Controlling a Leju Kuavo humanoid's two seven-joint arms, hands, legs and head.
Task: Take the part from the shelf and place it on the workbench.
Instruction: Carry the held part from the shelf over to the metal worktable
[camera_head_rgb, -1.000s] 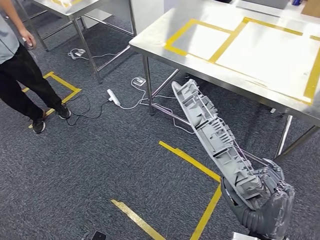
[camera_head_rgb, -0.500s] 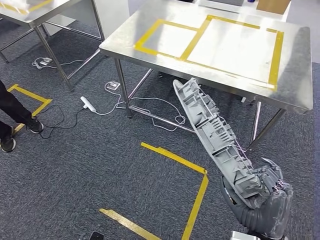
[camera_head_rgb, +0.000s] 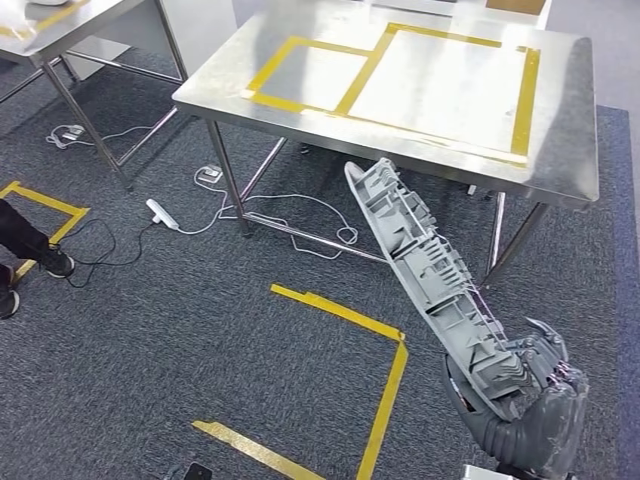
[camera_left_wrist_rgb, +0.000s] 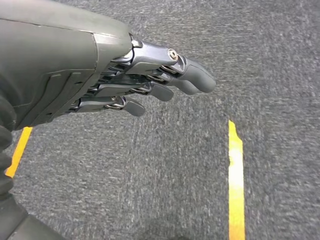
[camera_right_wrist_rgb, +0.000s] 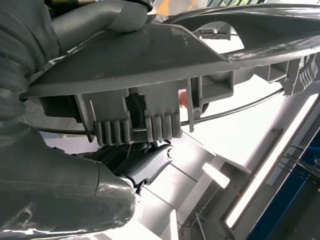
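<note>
Grey part's (camera_head_rgb: 430, 270) base inside right hand (camera_head_rgb: 528, 395)

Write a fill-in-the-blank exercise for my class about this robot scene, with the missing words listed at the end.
1. The long grey part is held by the robot's ____ hand.
2. The lines taped on the steel workbench are ____ in colour.
3. The left hand hangs over the carpet with its fingers straight and holds ____.
4. The white power strip lies on the ____.

Missing words: right; yellow; nothing; carpet
</note>
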